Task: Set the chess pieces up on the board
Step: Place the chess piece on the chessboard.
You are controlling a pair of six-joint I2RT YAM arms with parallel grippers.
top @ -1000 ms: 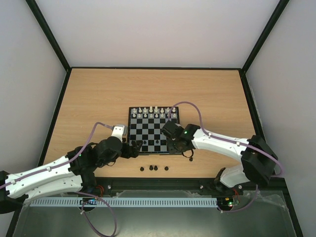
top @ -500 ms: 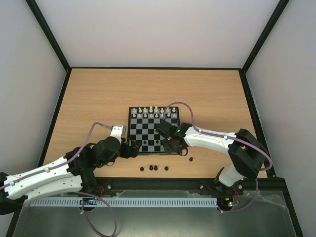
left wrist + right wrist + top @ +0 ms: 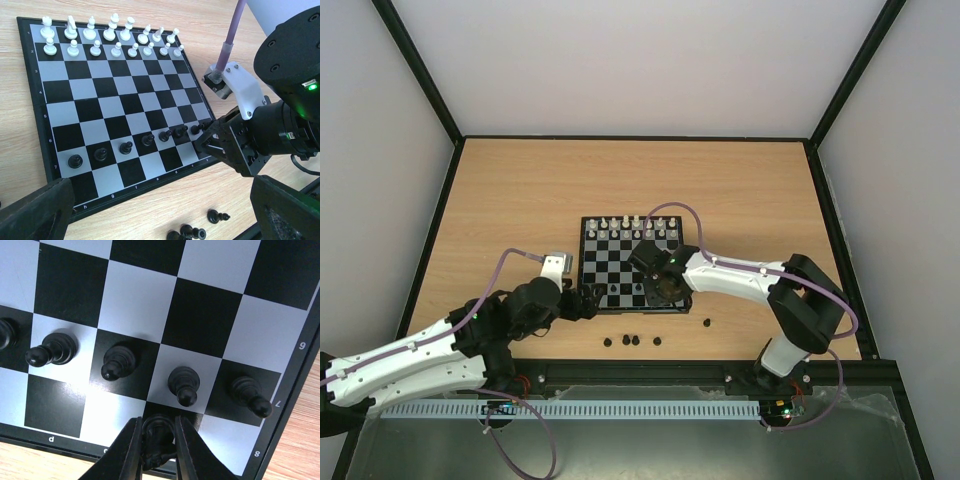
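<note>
1. Right wrist view: the right pincer (image 3: 156,440) is clamped on one of the black chess pieces (image 3: 158,431), which it holds over a dark square in the board's (image 3: 135,305) outermost row. Only the piece's top shows, so I cannot tell its type or whether its base touches the square.
2. A black pawn (image 3: 183,385) stands just beyond the fingertips, with more pawns (image 3: 117,364) in line to either side of it. If the fingers spread while tilted or pushed forward, I judge they could clip that pawn and topple it into its neighbours.
3. Letting go above the surface could leave the piece wobbling. It might fall or settle across two squares, as these men are tiny and light.
4. The board's frame (image 3: 279,404) lies close beside the outer finger (image 3: 187,450). A low or sideways retreat might catch it, shift the whole board and disturb the white pieces (image 3: 110,40) far ahead of the pincer.
5. A glossy piece may cling to a pad and lift away with it, so a slow, straight rise seems safest.
6. Top view: the left pincer (image 3: 592,300) has its jaws spread wide and holds nothing, close beside the right one at the board's near edge. A reach by either arm risks contact between them.
7. Loose black men (image 3: 632,340) lie on the table behind both pincers, so a sweeping elbow or cable could scatter them.
</note>
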